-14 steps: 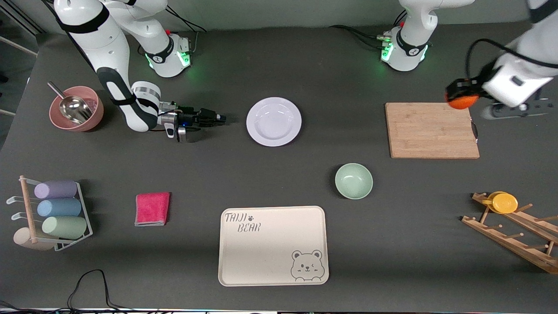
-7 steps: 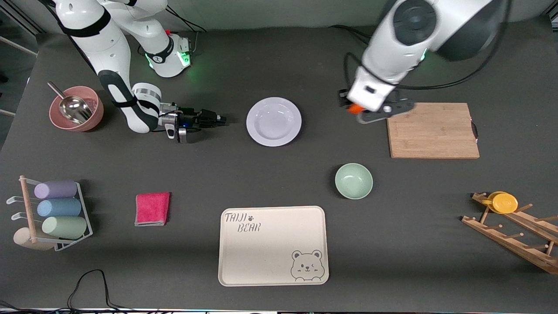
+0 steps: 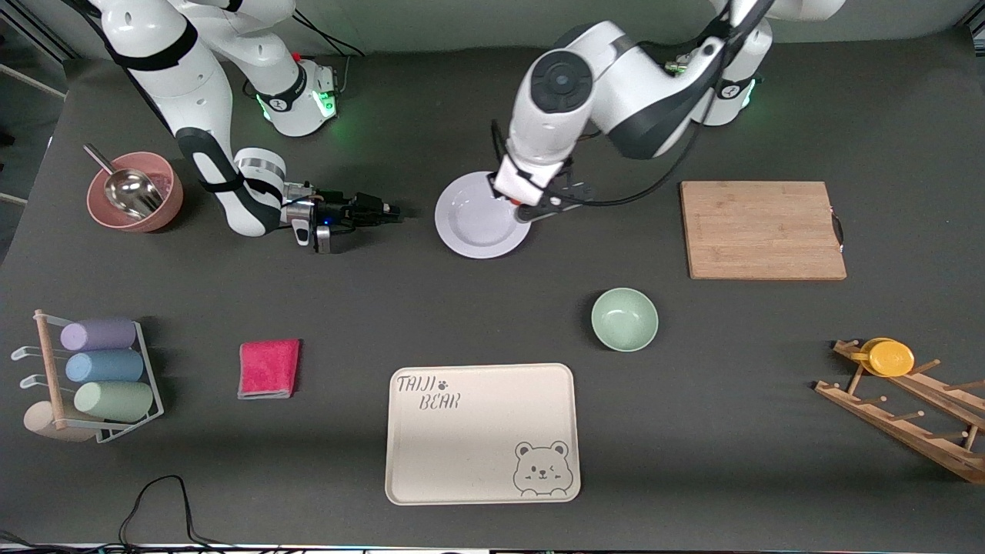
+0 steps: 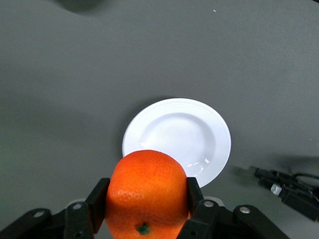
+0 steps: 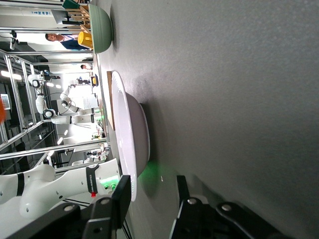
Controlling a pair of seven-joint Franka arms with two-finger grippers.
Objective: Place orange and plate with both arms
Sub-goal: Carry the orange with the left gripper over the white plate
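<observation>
The orange (image 4: 147, 191) is bright and dimpled and sits gripped between the fingers of my left gripper (image 4: 146, 199). In the front view the left gripper (image 3: 531, 206) hangs over the rim of the pale lavender-white plate (image 3: 477, 219) on the side toward the left arm's end, and the wrist hides the orange there. The plate also shows below the orange in the left wrist view (image 4: 177, 139). My right gripper (image 3: 388, 209) is low at the table beside the plate, toward the right arm's end, and open. In the right wrist view the plate's rim (image 5: 130, 134) lies close to one finger (image 5: 122, 196).
A mint-green bowl (image 3: 624, 318) and a cream bear-print tray (image 3: 481, 433) lie nearer the camera. A wooden cutting board (image 3: 762, 229) lies toward the left arm's end. A pink bowl with a scoop (image 3: 135, 192), a pink cloth (image 3: 268, 368) and a cup rack (image 3: 92, 377) are toward the right arm's end.
My left arm has swung from the cutting board's end corner across to the plate, carrying the orange. The right arm has stayed put beside the plate.
</observation>
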